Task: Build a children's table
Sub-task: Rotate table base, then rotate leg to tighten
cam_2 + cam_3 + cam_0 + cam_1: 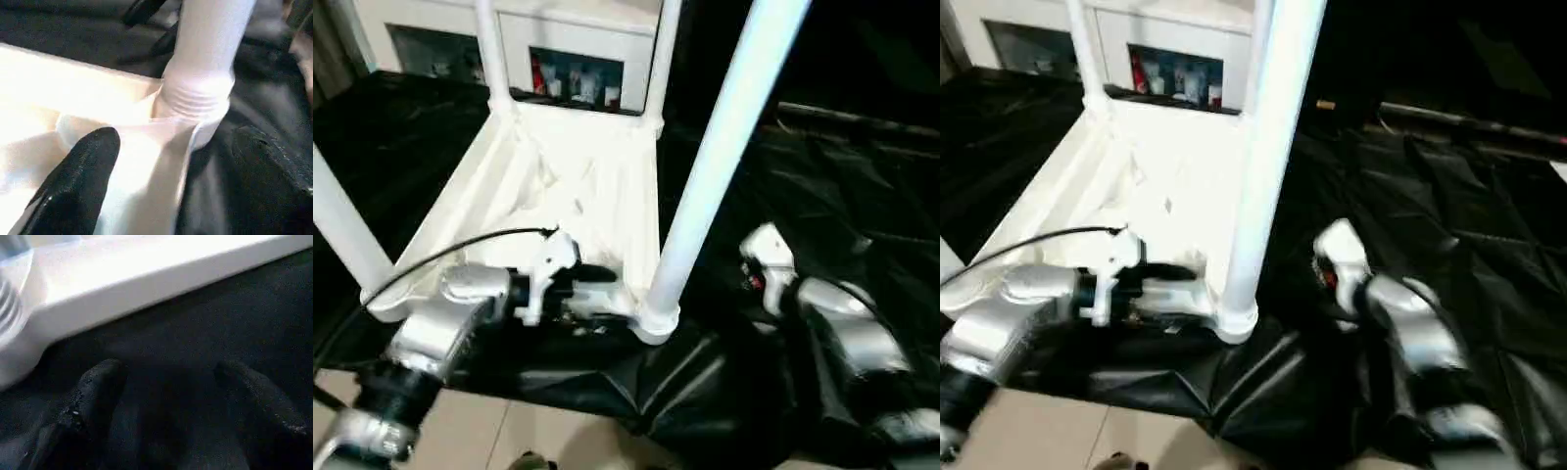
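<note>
Lying upside down on the crinkled black plastic sheet (862, 186): a white ribbed plastic rectangular tabletop (578, 186), with four smooth white tapered tube legs (720, 157) upright in its round corner sockets, so apparently near finished, perhaps only flipping left. Left gripper (592, 277) at the near rim, grip unclear; right gripper (166, 396) spread, holding nothing, over the sheet.

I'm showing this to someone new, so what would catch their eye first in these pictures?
First, the white tabletop lying upside down on the black-draped work table, with four white legs standing up from its corner sockets. Next, the left tool at the tabletop's near edge, beside the near right leg, with one black finger over the white rim. The right tool hangs open over the black cloth, apart from the tabletop.
</note>
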`<state>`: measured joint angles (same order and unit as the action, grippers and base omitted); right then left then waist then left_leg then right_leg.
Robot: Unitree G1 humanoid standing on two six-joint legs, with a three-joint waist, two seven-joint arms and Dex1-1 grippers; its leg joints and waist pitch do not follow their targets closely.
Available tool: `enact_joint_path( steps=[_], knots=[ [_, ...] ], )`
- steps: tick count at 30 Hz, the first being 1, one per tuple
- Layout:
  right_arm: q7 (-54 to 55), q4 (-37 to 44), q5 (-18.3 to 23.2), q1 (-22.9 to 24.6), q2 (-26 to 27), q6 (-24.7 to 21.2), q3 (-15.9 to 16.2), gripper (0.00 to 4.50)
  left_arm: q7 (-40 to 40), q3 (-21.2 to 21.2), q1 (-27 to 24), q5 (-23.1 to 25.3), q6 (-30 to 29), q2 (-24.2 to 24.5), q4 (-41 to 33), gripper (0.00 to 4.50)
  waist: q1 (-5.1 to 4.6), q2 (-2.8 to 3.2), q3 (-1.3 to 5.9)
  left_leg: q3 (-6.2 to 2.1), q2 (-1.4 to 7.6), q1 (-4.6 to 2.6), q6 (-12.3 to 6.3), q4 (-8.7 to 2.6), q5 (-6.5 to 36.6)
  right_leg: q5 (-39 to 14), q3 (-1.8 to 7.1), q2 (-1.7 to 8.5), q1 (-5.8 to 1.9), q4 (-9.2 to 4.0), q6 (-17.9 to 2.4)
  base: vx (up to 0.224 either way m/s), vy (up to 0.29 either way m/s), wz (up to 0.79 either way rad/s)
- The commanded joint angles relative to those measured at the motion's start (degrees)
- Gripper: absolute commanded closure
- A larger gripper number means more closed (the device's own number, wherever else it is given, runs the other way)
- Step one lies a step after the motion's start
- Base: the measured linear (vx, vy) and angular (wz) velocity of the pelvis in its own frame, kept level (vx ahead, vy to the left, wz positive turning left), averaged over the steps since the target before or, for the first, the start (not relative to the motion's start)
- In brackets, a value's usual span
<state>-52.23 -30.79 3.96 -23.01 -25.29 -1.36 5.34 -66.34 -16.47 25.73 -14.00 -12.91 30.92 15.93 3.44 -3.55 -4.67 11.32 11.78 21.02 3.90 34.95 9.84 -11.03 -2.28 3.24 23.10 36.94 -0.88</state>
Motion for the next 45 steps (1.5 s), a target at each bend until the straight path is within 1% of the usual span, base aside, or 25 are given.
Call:
enact_joint_path(
  steps=[1, 3, 4, 5, 6, 8, 9, 11, 13, 14, 15, 17, 19, 23, 25, 27, 29, 30, 33, 35, 38, 40, 41, 42, 45],
  knots=[
    [-2.84, 3.89, 0.49, 0.6, -1.72, -1.58, 0.59, 1.06, 0.1, -1.64, 1.76, 2.82, 2.3, -0.1, 2.01, 0.71, 0.18, 0.89, 4.43, -1.04, 1.25, -1.04, 0.73, -3.95, 15.85, -16.46, 2.62, 3.79, -2.54, -5.53, -10.17, 0.0, 0.0, 0.0],
    [-6.07, 7.72, 1.58, 2.33, -3.82, -3.35, 1.37, 1.06, 0.57, -2.16, 2.64, 4.3, 3.58, -0.36, 4.1, 0.76, 0.19, 0.89, 4.41, -1.12, 1.24, -0.81, 0.36, -4.03, 15.28, -17.04, 2.55, 3.82, -2.66, -5.62, -10.07, 0.0, 0.0, 0.0],
    [-6.79, 8.78, 1.82, 2.79, -4.36, -3.91, 1.6, 1.06, 0.53, -2.2, 2.8, 4.52, 3.75, -0.45, 4.44, 1.0, 0.29, 0.78, 4.44, -1.08, 1.22, -0.83, 0.13, -3.98, 15.31, -17.27, 2.54, 3.69, -2.77, -5.72, -9.63, 0.0, 0.0, 0.0],
    [-7.74, 9.93, 2.08, 3.29, -5.02, -4.32, 1.89, 1.06, 0.36, -2.27, 2.97, 4.63, 3.77, -0.54, 4.73, 1.07, 0.3, 0.88, 4.44, -1.11, 1.34, -0.79, -0.16, -3.98, 15.04, -17.1, 2.6, 3.86, -2.68, -5.61, -9.67, 0.0, 0.0, 0.0],
    [-8.97, 11.59, 2.41, 3.96, -5.93, -4.98, 2.26, 1.06, -0.03, -2.35, 3.25, 4.74, 3.84, -0.68, 5.24, 1.09, 0.37, 1.11, 4.54, -1.17, 1.34, -0.71, -0.13, -4.01, 14.92, -17.27, 2.51, 3.9, -2.77, -5.65, -9.63, 0.0, 0.0, 0.0],
    [-10.85, 14.96, 2.92, 5.24, -7.64, -6.65, 2.64, 1.06, -1.18, -2.52, 3.97, 4.97, 4.23, -0.99, 6.77, 1.16, 0.46, 1.28, 4.53, -1.18, 1.31, -0.77, -0.24, -3.97, 15.02, -16.77, 2.51, 3.88, -2.68, -5.67, -10.0, 0.0, 0.0, 0.0],
    [-11.41, 15.45, 3.02, 5.49, -8.09, -7.0, 2.65, 1.06, -1.57, -2.81, 4.3, 5.36, 4.66, -1.05, 7.54, 1.3, 0.67, 1.68, 4.59, -1.28, 1.4, -0.92, -0.25, -4.01, 15.47, -16.62, 2.47, 3.94, -2.61, -5.64, -10.29, 0.0, 0.0, 0.0],
    [-11.86, 15.72, 2.95, 5.66, -8.41, -7.22, 2.63, 1.06, -1.86, -2.98, 4.59, 5.7, 4.99, -1.16, 8.24, 1.51, 0.48, 1.39, 4.57, -1.27, 1.33, -0.83, -0.16, -4.06, 16.01, -16.73, 2.36, 3.85, -2.6, -5.68, -10.51, 0.0, 0.0, 0.0],
    [-12.21, 15.94, 2.78, 5.73, -8.88, -7.6, 2.67, 1.06, -2.14, -3.27, 5.36, 6.37, 5.87, -1.45, 9.88, 1.63, 0.5, 1.44, 4.57, -1.27, 1.41, -0.97, 0.0, -4.0, 16.52, -17.72, 2.39, 4.07, -2.5, -5.74, -10.69, 0.0, 0.0, 0.0],
    [-12.38, 16.66, 3.01, 5.91, -9.15, -8.24, 2.73, 1.06, -2.88, -3.24, 5.86, 6.39, 6.07, -1.5, 10.62, 1.63, 0.52, 1.22, 4.53, -1.22, 1.36, -0.99, -0.11, -3.93, 16.48, -18.3, 2.38, 4.04, -2.42, -5.85, -10.62, 0.0, 0.0, 0.0],
    [-12.45, 17.09, 3.14, 5.99, -9.31, -8.68, 2.77, 1.06, -3.64, -3.12, 6.19, 6.13, 5.84, -1.5, 10.97, 1.75, 0.63, 1.4, 4.55, -1.23, 1.37, -1.04, -0.08, -3.95, 16.24, -18.4, 2.41, 4.07, -2.42, -5.84, -10.54, 0.0, 0.0, 0.0],
    [-12.37, 17.82, 3.17, 6.15, -9.66, -9.47, 2.81, 1.06, -4.56, -2.78, 6.64, 5.74, 5.32, -1.47, 11.34, 2.0, 0.76, 1.4, 4.56, -1.25, 1.44, -1.01, -0.03, -4.0, 15.98, -17.86, 2.43, 4.09, -2.49, -5.84, -10.59, 0.0, 0.0, 0.0],
    [-12.35, 17.81, 3.16, 6.1, -9.72, -9.6, 2.82, 1.06, -4.74, -2.8, 6.76, 5.77, 5.37, -1.45, 11.44, 2.06, 0.84, 1.35, 4.59, -1.22, 1.4, -0.98, -0.04, -3.96, 15.96, -17.8, 2.41, 4.14, -2.5, -5.81, -10.66, 0.0, 0.0, 0.0],
    [-12.39, 17.25, 2.67, 5.65, -9.8, -9.6, 2.97, 1.06, -7.45, -3.92, 7.01, 6.03, 5.24, -1.22, 11.28, 2.34, 0.95, 1.52, 4.63, -1.25, 1.5, -0.99, 0.1, -4.02, 15.85, -16.31, 2.41, 4.14, -2.5, -5.62, -11.3, 0.0, 0.0, 0.0],
    [-12.47, 17.08, 2.51, 5.54, -9.73, -9.45, 3.03, 1.06, -7.68, -4.54, 7.47, 6.83, 6.03, -1.75, 12.31, 2.54, 1.12, 1.81, 4.62, -1.26, 1.45, -1.02, 0.1, -4.02, 15.93, -16.0, 2.42, 4.14, -2.5, -5.65, -11.47, 0.0, 0.0, 0.0],
    [-12.72, 17.4, 2.35, 5.71, -9.96, -9.51, 3.4, 1.06, -8.15, -5.93, 8.29, 8.47, 7.3, -2.49, 13.97, 2.61, 1.24, 1.53, 4.6, -1.21, 1.49, -1.06, 0.03, -4.02, 16.1, -15.96, 2.42, 4.13, -2.52, -5.7, -11.43, 0.0, 0.0, 0.0],
    [-13.07, 17.91, 2.54, 5.83, -10.21, -9.96, 3.69, 1.06, -8.92, -6.19, 8.51, 8.54, 7.22, -2.93, 14.3, 2.89, 1.71, 1.68, 4.64, -1.19, 1.53, -1.13, -0.01, -4.0, 15.64, -16.27, 2.47, 4.27, -2.52, -5.73, -11.25, 0.0, 0.0, 0.0],
    [-13.16, 17.95, 2.54, 5.78, -10.3, -10.02, 3.77, 1.06, -9.03, -6.22, 8.63, 8.61, 7.21, -3.11, 14.47, 2.89, 1.81, 1.8, 4.66, -1.22, 1.54, -1.13, 0.09, -4.02, 15.66, -15.84, 2.45, 4.26, -2.55, -5.64, -11.42, 0.0, 0.0, 0.0],
    [-13.15, 17.39, 1.96, 5.36, -10.56, -9.58, 4.15, 1.06, -8.86, -6.69, 9.09, 9.72, 7.76, -3.51, 15.25, 3.16, 1.76, 1.7, 4.67, -1.21, 1.51, -1.02, 0.09, -4.0, 15.57, -15.52, 2.42, 4.23, -2.63, -5.62, -11.46, 0.0, 0.0, 0.0],
    [-13.27, 17.45, 2.02, 5.23, -10.6, -9.66, 4.18, 1.06, -8.62, -6.68, 9.32, 9.96, 7.88, -3.7, 15.69, 3.45, 1.77, 1.75, 4.68, -1.22, 1.51, -1.09, 0.02, -4.0, 15.61, -15.91, 2.41, 4.25, -2.61, -5.66, -11.33, 0.0, 0.0, 0.0],
    [-13.55, 17.94, 2.29, 5.25, -10.84, -9.85, 4.05, 1.06, -8.47, -6.37, 10.15, 10.47, 8.75, -4.24, 17.63, 3.62, 1.79, 1.83, 4.68, -1.16, 1.36, -0.98, -0.34, -3.89, 15.36, -16.59, 2.39, 4.18, -2.64, -5.81, -10.91, 0.0, 0.0, 0.0],
    [-13.57, 18.02, 2.35, 5.43, -11.01, -9.69, 4.06, 1.06, -8.6, -6.52, 10.38, 11.21, 9.31, -4.25, 18.45, 3.7, 1.81, 1.87, 4.69, -1.19, 1.39, -1.03, -0.5, -3.93, 15.62, -18.44, 2.36, 4.28, -2.59, -6.05, -10.32, 0.0, 0.0, 0.0],
    [-13.52, 18.18, 2.98, 5.51, -10.77, -9.81, 3.65, 1.06, -8.69, -7.18, 10.5, 12.28, 9.86, -3.9, 18.89, 3.79, 1.81, 1.73, 4.7, -1.17, 1.37, -1.0, -0.56, -3.9, 15.63, -18.89, 2.35, 4.27, -2.58, -6.14, -10.07, 0.0, 0.0, 0.0],
    [-13.5, 18.3, 3.44, 5.57, -10.57, -9.91, 3.32, 1.06, -8.75, -7.6, 10.57, 12.99, 10.2, -3.67, 19.15, 4.03, 1.85, 1.73, 4.71, -1.24, 1.4, -1.0, -0.55, -3.93, 15.69, -19.65, 2.35, 4.31, -2.56, -6.15, -9.65, 0.0, 0.0, 0.0],
    [-14.21, 18.73, 5.11, 5.41, -9.94, -9.53, 2.47, 1.06, -9.47, -8.51, 10.78, 13.99, 10.15, -3.25, 19.21, 4.18, 1.77, 1.81, 4.61, -1.31, 1.46, -1.08, -0.45, -4.0, 16.47, -21.53, 2.31, 4.41, -2.39, -6.35, -9.26, 0.0, 0.0, 0.0]
  ],
)
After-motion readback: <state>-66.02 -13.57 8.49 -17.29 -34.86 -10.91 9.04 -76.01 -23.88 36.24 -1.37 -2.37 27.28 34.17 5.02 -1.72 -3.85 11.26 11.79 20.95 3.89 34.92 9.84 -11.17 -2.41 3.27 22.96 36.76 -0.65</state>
